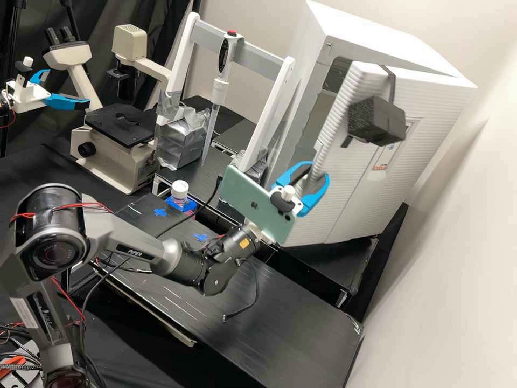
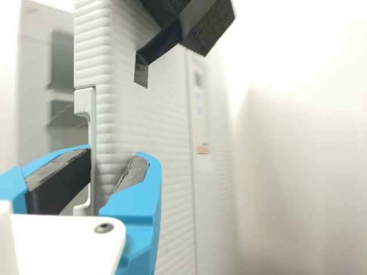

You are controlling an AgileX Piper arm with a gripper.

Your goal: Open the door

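The gripper stood at the edge of the door, which was ajar on the white cabinet. Its blue fingers were parted, one to either side of that edge. A small orange label marked the white front; pale lettering and a yellow sticker marked the arm.

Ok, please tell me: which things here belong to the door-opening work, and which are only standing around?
For the job:
- door, standing ajar
- white cabinet it belongs to
- gripper, at the door's edge

Only standing around:
- microscope
- pipette on its rack
- white-capped bottle
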